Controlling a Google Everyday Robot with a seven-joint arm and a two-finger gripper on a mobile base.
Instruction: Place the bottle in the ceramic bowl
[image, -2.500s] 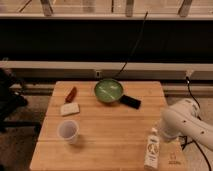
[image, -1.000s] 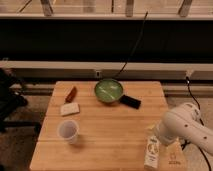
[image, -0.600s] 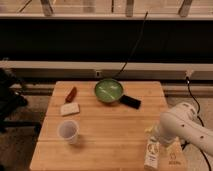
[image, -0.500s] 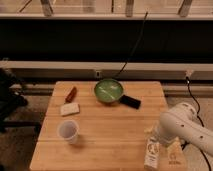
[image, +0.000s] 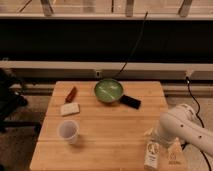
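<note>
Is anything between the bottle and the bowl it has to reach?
Only a flat black object lies beside the bowl, roughly on the line from the bottle. The hand sits at the top of the bottle, nothing visible between them.

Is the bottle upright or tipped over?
Tipped over: the bottle lies on its side on the table by its near edge. The tool hovers just above it, open.
</note>
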